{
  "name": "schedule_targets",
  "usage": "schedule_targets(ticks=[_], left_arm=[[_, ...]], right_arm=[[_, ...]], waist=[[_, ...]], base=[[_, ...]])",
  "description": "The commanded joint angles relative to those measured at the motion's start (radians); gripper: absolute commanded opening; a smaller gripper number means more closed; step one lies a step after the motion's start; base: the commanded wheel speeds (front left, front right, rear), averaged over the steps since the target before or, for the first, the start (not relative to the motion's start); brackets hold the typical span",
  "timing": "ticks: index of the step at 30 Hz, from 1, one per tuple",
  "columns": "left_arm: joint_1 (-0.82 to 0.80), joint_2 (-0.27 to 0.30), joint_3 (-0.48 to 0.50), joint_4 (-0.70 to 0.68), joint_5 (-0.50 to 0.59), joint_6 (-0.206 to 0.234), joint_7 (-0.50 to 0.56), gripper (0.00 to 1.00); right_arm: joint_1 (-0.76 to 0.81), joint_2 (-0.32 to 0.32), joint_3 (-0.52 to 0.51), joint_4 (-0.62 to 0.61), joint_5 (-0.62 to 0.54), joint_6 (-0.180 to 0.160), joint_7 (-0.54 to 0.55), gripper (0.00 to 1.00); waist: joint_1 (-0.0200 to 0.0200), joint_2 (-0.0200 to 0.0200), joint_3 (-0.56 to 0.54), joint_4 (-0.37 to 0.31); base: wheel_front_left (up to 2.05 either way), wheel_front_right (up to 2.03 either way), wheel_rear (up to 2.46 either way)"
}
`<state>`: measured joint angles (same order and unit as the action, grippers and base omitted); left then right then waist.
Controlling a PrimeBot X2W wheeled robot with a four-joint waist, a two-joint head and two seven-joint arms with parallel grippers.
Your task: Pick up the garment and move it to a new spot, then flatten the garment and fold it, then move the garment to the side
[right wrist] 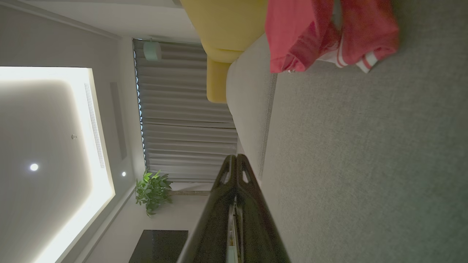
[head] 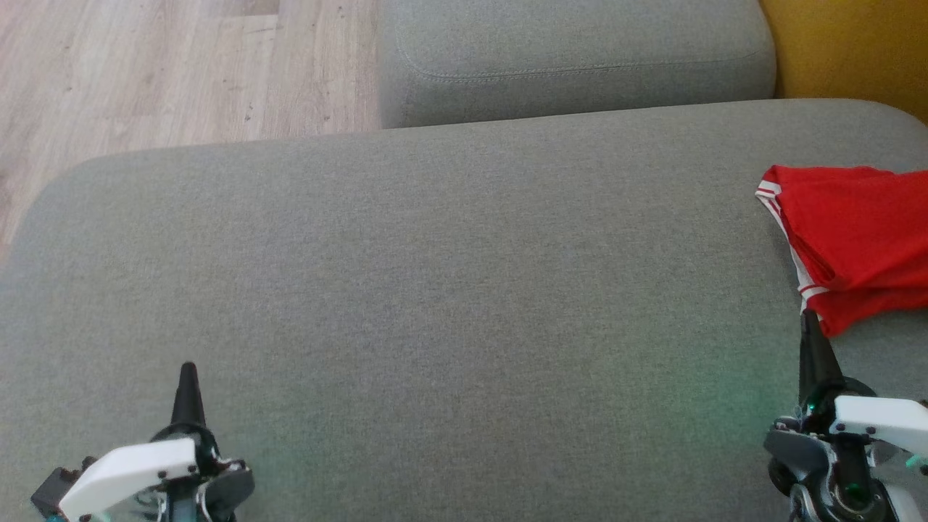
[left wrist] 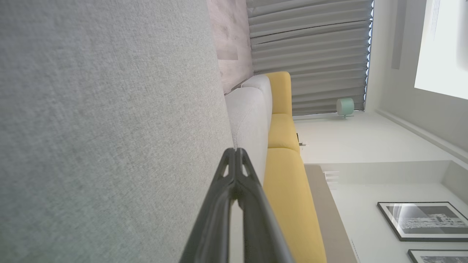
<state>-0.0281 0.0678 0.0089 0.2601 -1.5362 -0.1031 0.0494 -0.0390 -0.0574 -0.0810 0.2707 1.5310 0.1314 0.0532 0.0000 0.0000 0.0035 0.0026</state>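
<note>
**Red jersey parked far right, both grippers empty**

The big grey cushion took up most of the head view. It looked soft, so you could have pressed into it a little without hurting anything.

The red garment sat folded at the right edge of the frame, about mid-height and partly cut off. In the right wrist view it ran along the top right. It looked light, floppy and maybe a bit slick, like sports fabric, so I'd guess a shallow pinch would have slipped or caught only one layer. Your best hold was probably the white-striped hem, where the cloth was doubled.

The right gripper was pinched together on nothing. Its tip was just beside the garment's lower corner, and I couldn't tell if it touched. The left gripper, at lower left, was closed and empty too, well apart from the garment.
</note>
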Motion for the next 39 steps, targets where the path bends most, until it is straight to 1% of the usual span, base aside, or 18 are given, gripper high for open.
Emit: schedule_targets(ticks=[1,9,39], left_arm=[[-0.062,0.014,0.046,-0.023,-0.034,-0.013,0.01,0.0],[-0.076,0.013,0.063,-0.017,-0.108,-0.028,0.03,0.0],[-0.077,0.004,0.076,-0.016,-0.097,-0.028,0.04,0.0]], right_arm=[[-0.055,-0.019,0.012,-0.031,0.036,-0.001,0.012,0.0],[-0.066,-0.018,0.002,-0.028,0.107,-0.001,0.032,0.0],[-0.067,-0.01,-0.009,-0.027,0.097,-0.001,0.041,0.0]], waist=[[0.0,0.0,0.0,0.0],[0.0,0.0,0.0,-0.003],[0.0,0.0,0.0,-0.003]], base=[[0.0,0.0,0.0],[0.0,0.0,0.0],[0.0,0.0,0.0]])
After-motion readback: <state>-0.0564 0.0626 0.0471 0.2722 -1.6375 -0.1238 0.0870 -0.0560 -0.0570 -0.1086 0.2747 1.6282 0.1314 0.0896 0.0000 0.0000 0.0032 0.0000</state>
